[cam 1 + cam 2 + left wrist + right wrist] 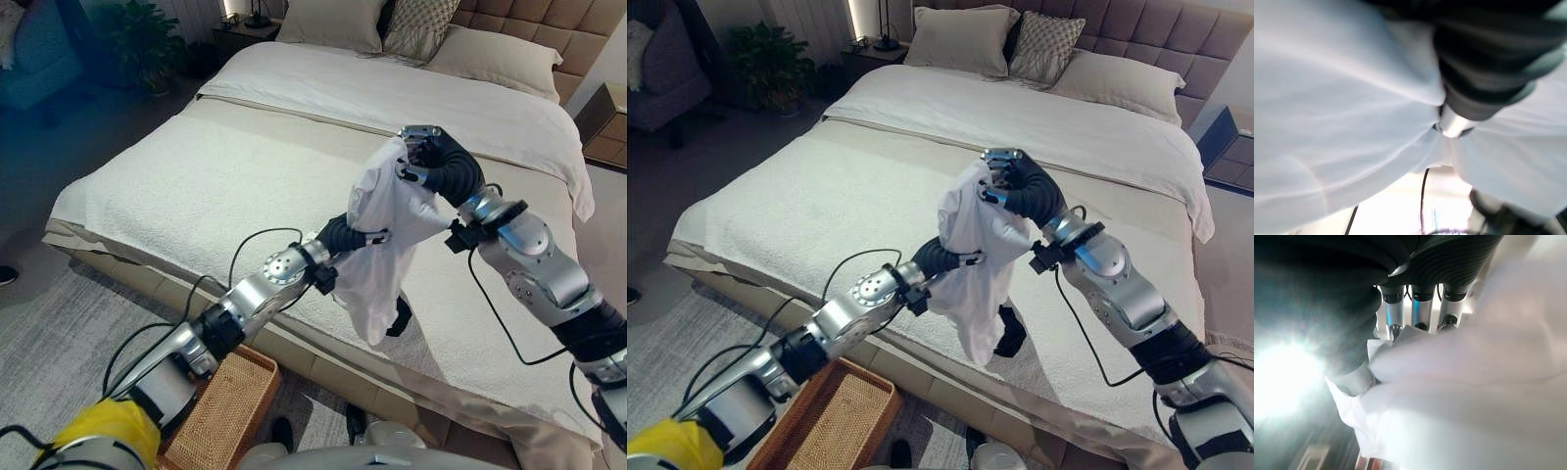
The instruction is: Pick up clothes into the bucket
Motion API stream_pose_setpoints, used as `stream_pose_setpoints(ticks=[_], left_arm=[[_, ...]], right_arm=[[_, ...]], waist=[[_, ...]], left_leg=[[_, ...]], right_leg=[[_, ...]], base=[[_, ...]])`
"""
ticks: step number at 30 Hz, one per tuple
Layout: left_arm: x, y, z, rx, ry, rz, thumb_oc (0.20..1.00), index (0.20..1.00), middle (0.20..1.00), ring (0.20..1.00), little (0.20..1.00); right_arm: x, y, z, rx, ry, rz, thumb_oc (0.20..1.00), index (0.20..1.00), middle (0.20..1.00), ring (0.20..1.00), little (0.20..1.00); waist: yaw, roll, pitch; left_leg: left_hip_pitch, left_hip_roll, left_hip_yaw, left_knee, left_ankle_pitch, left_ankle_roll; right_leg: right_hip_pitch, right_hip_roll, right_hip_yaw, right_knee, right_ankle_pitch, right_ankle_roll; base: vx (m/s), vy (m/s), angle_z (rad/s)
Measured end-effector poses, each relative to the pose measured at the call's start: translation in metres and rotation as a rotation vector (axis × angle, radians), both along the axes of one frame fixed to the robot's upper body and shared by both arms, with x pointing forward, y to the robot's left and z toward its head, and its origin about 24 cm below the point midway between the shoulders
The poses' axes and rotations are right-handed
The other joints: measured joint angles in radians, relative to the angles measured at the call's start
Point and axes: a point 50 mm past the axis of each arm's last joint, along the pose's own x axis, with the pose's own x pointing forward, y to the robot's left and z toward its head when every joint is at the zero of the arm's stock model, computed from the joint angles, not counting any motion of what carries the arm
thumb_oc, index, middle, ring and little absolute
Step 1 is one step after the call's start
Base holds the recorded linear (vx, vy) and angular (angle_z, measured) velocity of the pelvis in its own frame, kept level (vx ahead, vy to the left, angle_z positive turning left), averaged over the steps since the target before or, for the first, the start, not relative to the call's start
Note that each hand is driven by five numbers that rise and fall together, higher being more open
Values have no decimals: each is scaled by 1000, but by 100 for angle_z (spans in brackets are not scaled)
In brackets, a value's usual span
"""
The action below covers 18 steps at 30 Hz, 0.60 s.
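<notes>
Up above the bed (196, 186), the right hand (438, 162) has a white garment (387, 230) raised clear of the covers, its fingers (1422, 308) and thumb curled tight into a fold at the cloth's top edge. From that grip the garment hangs down in a loose drape, its lowest corner dangling just over the near side of the mattress. Lower on the cloth and toward the near edge of the bed from the right hand, the left hand (345, 235) is pushed into the side of the garment; the fabric folds over it, so I cannot tell whether its fingers are closed on the cloth or merely resting against it. A small dark item (1009, 335) lies on the bed just below the hanging hem. Down on the floor, well below the left hand and beside the bed's edge, stands a woven basket (235, 401), nothing in the part that shows.
</notes>
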Motion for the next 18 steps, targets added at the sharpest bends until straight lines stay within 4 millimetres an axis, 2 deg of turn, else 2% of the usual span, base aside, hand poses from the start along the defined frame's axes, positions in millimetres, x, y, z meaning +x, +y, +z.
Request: stream_pose_setpoints(ticks=[1, 2, 3, 4, 5, 6, 8, 9, 11, 12, 13, 14, 18], left_arm=[[-2, 6, -4, 0, 11, 21, 200, 200, 200, 200, 200], [-9, 22, -13, -38, 43, 82, 200, 200, 200, 200, 200], [-15, 43, -26, -56, 87, 172, 200, 200, 200, 200, 200], [-19, 52, -32, -52, 108, 209, 200, 200, 200, 200, 200], [-30, 80, -45, -62, 151, 317, 200, 200, 200, 200, 200], [-37, 93, -51, -68, 172, 373, 200, 200, 200, 200, 200], [-60, 134, -71, -43, 249, 542, 200, 200, 200, 200, 200], [-69, 146, -75, -53, 269, 606, 200, 200, 200, 200, 200], [-75, 155, -74, -89, 263, 667, 200, 200, 200, 200, 200], [-77, 160, -72, -117, 245, 704, 200, 200, 200, 200, 200], [-77, 161, -69, -130, 234, 720, 200, 200, 200, 200, 200], [-79, 171, -59, -129, 168, 770, 200, 200, 200, 200, 200], [-78, 188, -38, -142, 31, 855, 200, 200, 200, 200, 200]], right_arm=[[-1, -2, -6, 6, 19, -11, 959, 959, 959, 959, 959], [-6, -8, -17, 44, 51, -41, 1000, 1000, 1000, 1000, 1000], [-10, -17, -28, 94, 84, -96, 1000, 1000, 1000, 1000, 1000], [-11, -21, -31, 104, 92, -117, 1000, 1000, 1000, 1000, 1000], [-17, -36, -37, 159, 96, -188, 1000, 1000, 1000, 1000, 1000], [-21, -44, -40, 183, 99, -228, 1000, 1000, 1000, 1000, 1000], [-30, -66, -58, 234, 146, -355, 1000, 1000, 1000, 1000, 1000], [-36, -71, -72, 271, 189, -396, 1000, 1000, 1000, 1000, 1000], [-42, -75, -88, 328, 231, -455, 1000, 1000, 1000, 1000, 1000], [-47, -74, -106, 351, 295, -487, 1000, 1000, 1000, 1000, 1000], [-49, -74, -115, 365, 325, -500, 1000, 1000, 1000, 1000, 1000], [-54, -72, -135, 425, 391, -546, 1000, 1000, 1000, 1000, 1000], [-62, -81, -165, 381, 502, -636, 1000, 1000, 1000, 1000, 1000]], waist=[[4, 0, 0], [8, 0, -1], [10, 1, -1], [14, 3, 0], [21, 3, 0], [22, 2, -1], [27, 3, 0], [37, 4, 1], [54, 2, 2], [66, 3, 4], [75, 4, 5], [79, 0, 7], [80, 4, 11]], left_leg=[[-1, 0, -1, 0, 0, 0], [0, 1, -1, 0, 0, 0], [-2, 1, -2, -1, -2, -2], [-4, 1, -2, -2, -2, -2], [-8, 2, -2, -1, -2, -2], [-9, 3, -3, -1, -2, -2], [-14, 3, -9, -1, -3, -4], [-15, 2, -13, -1, -3, -4], [-15, 2, -18, -1, -5, -6], [-17, 1, -21, -1, -5, -6], [-18, 0, -21, -2, -5, -6], [-18, 1, -22, -1, -6, -8], [-43, -2, -24, 2, -6, -7]], right_leg=[[0, 0, -1, 0, -1, 0], [0, 1, -1, 0, -4, -1], [-2, 1, -2, 0, -6, -3], [-3, 1, -3, 0, -6, -3], [-7, 2, -3, 0, -7, -2], [-8, 2, -5, 0, -8, -2], [-8, 1, -15, 0, -14, 1], [-7, 0, -19, 0, -16, 3], [-8, 0, -21, 1, -19, 2], [-7, -1, -25, 2, -20, 2], [-8, -2, -25, 2, -21, 4], [-8, -1, -25, 3, -22, 4], [-35, -6, -28, 16, -23, 5]], base=[[-1, -13, 3], [0, 0, 0], [0, 0, 0], [0, 0, 0], [0, 0, 0], [9, -5, 8], [15, -7, 15], [19, -4, 12], [10, 4, 8], [0, 9, 6], [-11, 20, 6], [0, 0, 0], [-79, 17, 2]])
